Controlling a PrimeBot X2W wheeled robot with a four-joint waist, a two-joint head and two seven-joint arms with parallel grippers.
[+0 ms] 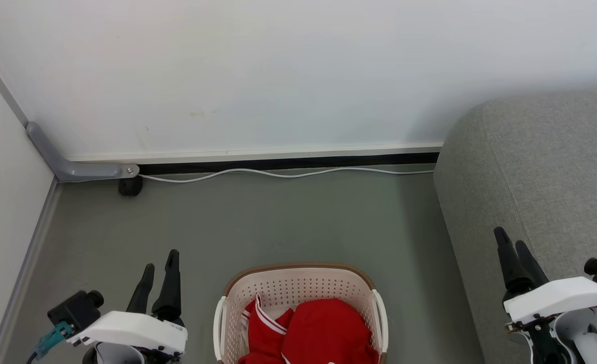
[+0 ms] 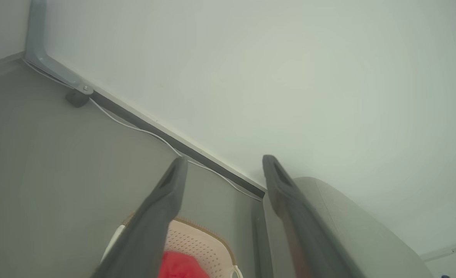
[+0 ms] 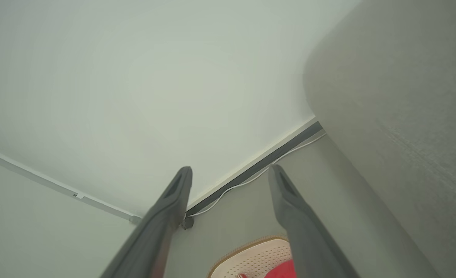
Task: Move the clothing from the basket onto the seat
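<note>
The cream basket (image 1: 298, 283) with a brown rim stands on the floor at the bottom centre of the head view. Red clothing (image 1: 318, 331) with white stripe trim lies piled inside it. The grey seat (image 1: 536, 167) rises at the right. My left gripper (image 1: 161, 260) hangs open to the left of the basket, nothing between its fingers. My right gripper (image 1: 512, 237) is open in front of the seat's side, also holding nothing. The left wrist view catches the basket (image 2: 201, 241), the clothing (image 2: 179, 266) and the seat (image 2: 340, 216); the right wrist view has the basket (image 3: 259, 255) and the seat (image 3: 402, 96).
A white wall (image 1: 278, 71) runs behind, with a white cable (image 1: 288, 173) along its dark baseboard. A grey bracket (image 1: 71, 167) and a black foot (image 1: 130, 187) sit in the left corner. Grey floor (image 1: 258, 222) lies open between the basket and the wall.
</note>
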